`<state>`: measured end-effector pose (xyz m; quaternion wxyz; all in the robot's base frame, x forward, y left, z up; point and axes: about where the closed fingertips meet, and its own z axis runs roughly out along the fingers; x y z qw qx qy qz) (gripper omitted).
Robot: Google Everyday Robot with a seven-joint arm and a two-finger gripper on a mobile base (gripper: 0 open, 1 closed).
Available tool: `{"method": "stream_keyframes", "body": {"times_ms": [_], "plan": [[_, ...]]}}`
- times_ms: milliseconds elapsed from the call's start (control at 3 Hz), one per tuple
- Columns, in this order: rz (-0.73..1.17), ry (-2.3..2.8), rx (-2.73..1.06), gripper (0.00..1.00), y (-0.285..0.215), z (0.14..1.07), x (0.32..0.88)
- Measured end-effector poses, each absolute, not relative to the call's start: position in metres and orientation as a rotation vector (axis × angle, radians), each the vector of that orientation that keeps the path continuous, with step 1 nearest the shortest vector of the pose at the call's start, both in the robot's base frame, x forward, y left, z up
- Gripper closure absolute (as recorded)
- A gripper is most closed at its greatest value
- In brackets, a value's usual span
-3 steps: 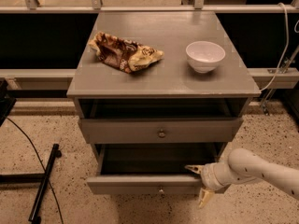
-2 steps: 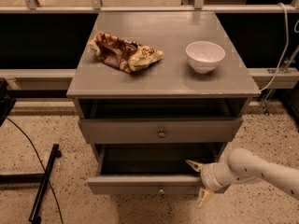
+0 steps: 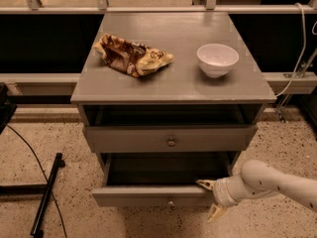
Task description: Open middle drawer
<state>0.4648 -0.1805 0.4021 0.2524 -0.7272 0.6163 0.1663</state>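
Camera view looks down on a grey cabinet whose middle drawer (image 3: 148,196) stands pulled well out at the bottom of the frame. Its dark inside is open to sight, and a small round metal knob (image 3: 171,201) sits at the centre of its flat front.

At the right end of that front is the gripper (image 3: 212,198). Its two pale fingers are spread wide, one tip lying at the top rim of the drawer front and the other hanging lower, in front of and below it. Whether either finger presses on the wood I cannot tell.

Behind the gripper a short ribbed wrist joins a smooth white arm (image 3: 270,182). The arm reaches in from the lower right edge and lies almost level, sloping slightly down towards that edge.

Above the open drawer sits another grey drawer front (image 3: 124,139) with its own knob (image 3: 171,142), and over it a dark slot under the worktop (image 3: 173,86).

On the worktop a crumpled brown snack bag (image 3: 132,56) lies to the left and a white bowl (image 3: 217,59) stands upright to the right, well apart from it.

On the speckled floor (image 3: 74,202) to the left lie a black bar (image 3: 47,195) and a thin black cable (image 3: 29,150). A white cable (image 3: 300,43) hangs at the right.
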Motion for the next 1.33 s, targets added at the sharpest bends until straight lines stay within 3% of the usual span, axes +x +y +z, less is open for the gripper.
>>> {"method": "stream_keyframes", "body": {"times_ms": [667, 1333], "plan": [[0.58, 1.751, -2.011, 0.63, -0.1773, 0.4003, 0.425], [0.58, 1.751, -2.011, 0.2, -0.1773, 0.4034, 0.425]]}}
